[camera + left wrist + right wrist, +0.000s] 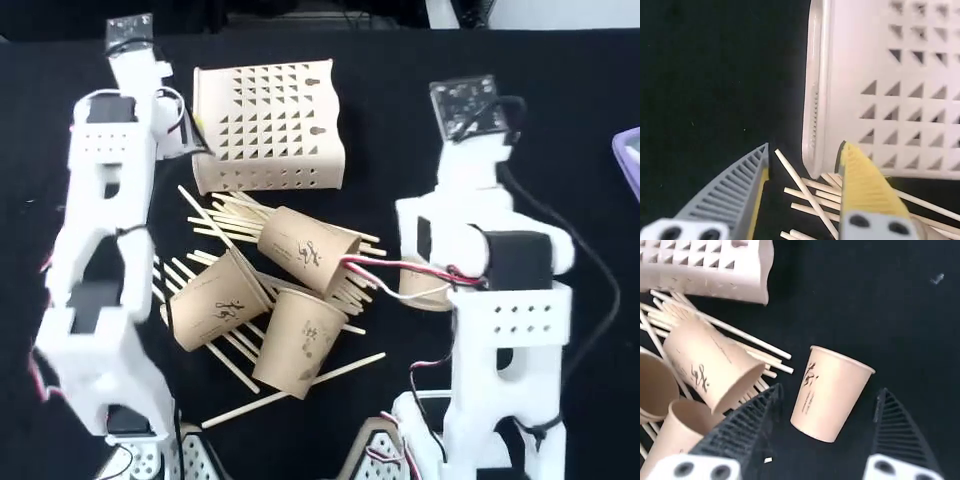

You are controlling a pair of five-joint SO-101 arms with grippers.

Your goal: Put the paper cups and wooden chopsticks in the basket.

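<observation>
both pincers open, one cup lined up

the right gripper (830, 389) hangs wide open, its jaws either side of a lone paper cup (832, 405) that sits apart from the pile, which looks like the easiest first pick. the left gripper (805, 152) is open and empty too, just beside a corner of the basket (268, 128) and over loose wooden chopsticks (807, 197). the basket seems to lie on its side, touching the heap. three more cups (300, 340) lie tangled on the sticks, so lifting sticks may drag cups along. a purple thing (628, 160) sits well apart.
</observation>
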